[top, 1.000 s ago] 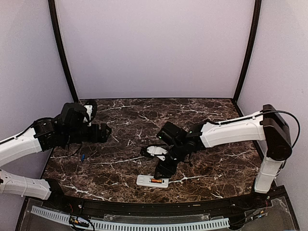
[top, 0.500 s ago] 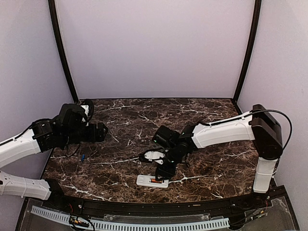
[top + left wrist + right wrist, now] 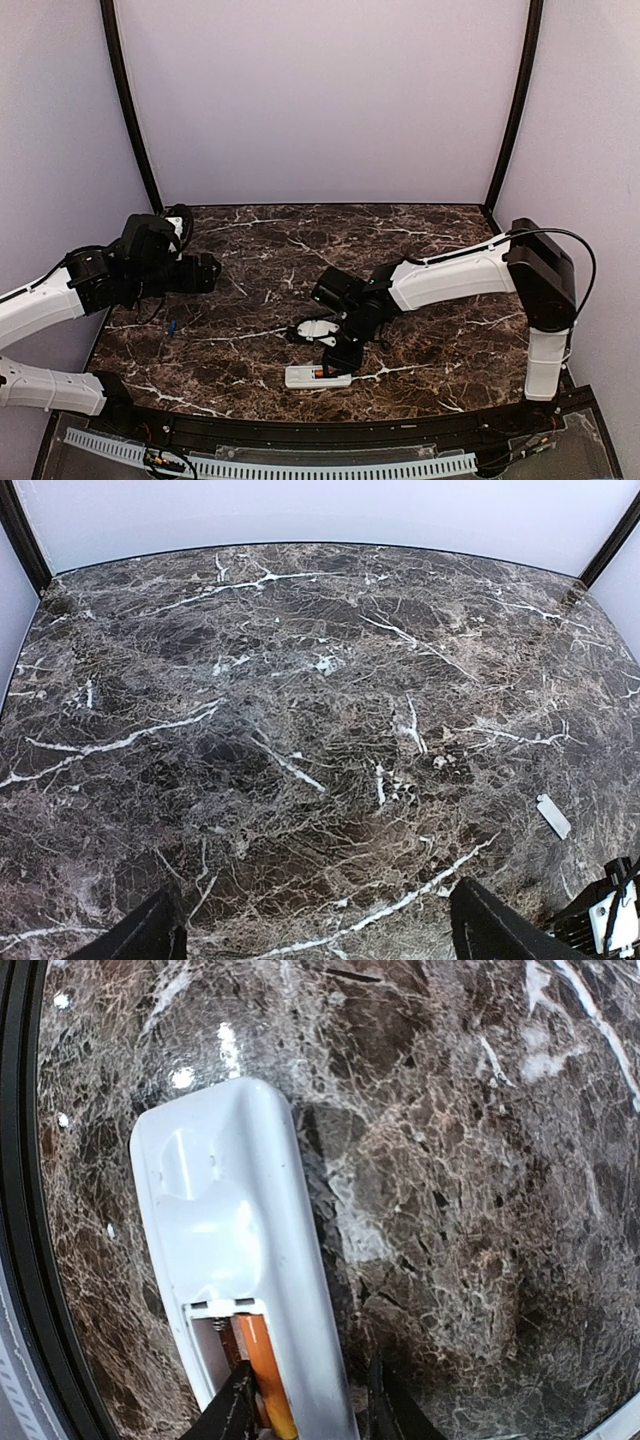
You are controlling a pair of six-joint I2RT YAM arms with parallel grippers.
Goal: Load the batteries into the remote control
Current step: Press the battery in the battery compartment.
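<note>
The white remote control (image 3: 318, 376) lies back up near the table's front edge. In the right wrist view the remote control (image 3: 235, 1250) has its recess open, with the orange-red battery (image 3: 262, 1375) lying in it. My right gripper (image 3: 341, 353) is low over the remote. In its own view the right gripper (image 3: 308, 1410) is narrowly open, one finger in the recess against the battery and the other just outside the remote's side. The blue battery (image 3: 172, 326) lies on the table at the left. My left gripper (image 3: 206, 271) is open and empty above the table, seen as (image 3: 315, 942) in its own view.
A small loose white cover piece (image 3: 553, 815) lies on the marble to the right in the left wrist view. The table's black front rim (image 3: 25, 1260) runs close beside the remote. Purple walls close off the back and both sides.
My right gripper has moved down onto the remote's battery end. My left gripper has drawn back a little to the left.
</note>
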